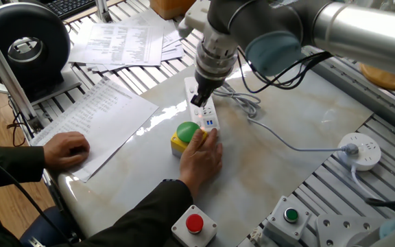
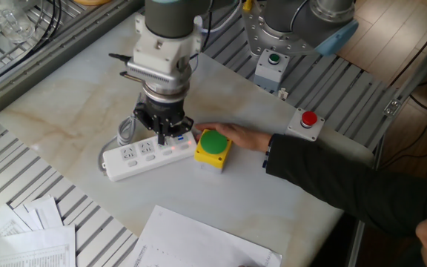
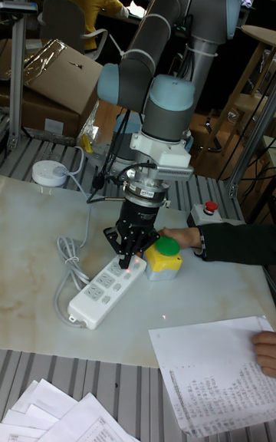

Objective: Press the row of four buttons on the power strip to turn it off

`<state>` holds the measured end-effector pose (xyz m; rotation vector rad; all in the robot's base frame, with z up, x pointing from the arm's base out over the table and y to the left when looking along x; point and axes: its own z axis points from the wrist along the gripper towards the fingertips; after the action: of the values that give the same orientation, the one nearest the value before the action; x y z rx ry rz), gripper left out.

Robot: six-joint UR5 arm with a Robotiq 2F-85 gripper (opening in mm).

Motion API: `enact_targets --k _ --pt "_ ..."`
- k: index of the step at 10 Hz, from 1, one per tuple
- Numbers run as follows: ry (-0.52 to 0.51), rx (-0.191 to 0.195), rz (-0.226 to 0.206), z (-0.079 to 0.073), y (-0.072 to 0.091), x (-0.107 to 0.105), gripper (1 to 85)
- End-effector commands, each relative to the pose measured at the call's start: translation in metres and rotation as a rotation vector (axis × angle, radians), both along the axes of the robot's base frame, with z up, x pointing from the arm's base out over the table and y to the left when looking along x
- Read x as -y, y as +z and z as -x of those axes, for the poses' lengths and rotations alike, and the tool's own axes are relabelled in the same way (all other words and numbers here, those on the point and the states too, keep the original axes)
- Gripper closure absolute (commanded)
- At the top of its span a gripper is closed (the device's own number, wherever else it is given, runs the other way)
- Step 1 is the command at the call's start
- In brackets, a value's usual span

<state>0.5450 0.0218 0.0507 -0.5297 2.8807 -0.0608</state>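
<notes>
The long white power strip [image 1: 206,114] [image 2: 141,156] [image 3: 102,291] lies on the marble tabletop, its grey cord [image 1: 242,103] looping away behind it. My gripper [image 1: 198,101] [image 2: 166,134] [image 3: 129,261] points straight down onto the strip's end nearest the green dome button. In the tall fixed view its fingertips meet in one point over the strip's row of sockets, beside a red glow. The row of four buttons [image 2: 170,150] runs along one long edge, partly hidden under the gripper. A person's hand [image 1: 205,155] [image 2: 233,134] rests against that same end of the strip.
A green dome button on a yellow box [image 1: 187,134] [image 2: 214,142] [image 3: 165,252] sits right beside the strip. Grey boxes with a red button [image 1: 195,224] [image 2: 309,120] and a green button [image 1: 291,216] [image 2: 274,59] stand at the table's edge. A round socket puck [image 1: 362,149] and papers [image 1: 98,116] lie nearby.
</notes>
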Motion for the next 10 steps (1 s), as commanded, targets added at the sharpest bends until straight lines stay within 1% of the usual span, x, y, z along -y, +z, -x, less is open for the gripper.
enact_targets --k 1,2,4,6,10 --pt "-0.021 0.014 -0.011 -0.007 -0.005 -0.012 84.7" --pt "-0.024 0.012 -0.011 -0.009 -0.006 -0.016 84.7" --pt "-0.026 0.026 -0.014 -0.011 -0.013 -0.018 84.7" --pt "-0.023 0.032 -0.010 -0.012 -0.016 -0.017 84.7" --pt "-0.014 0.040 -0.009 -0.007 -0.019 -0.009 84.7"
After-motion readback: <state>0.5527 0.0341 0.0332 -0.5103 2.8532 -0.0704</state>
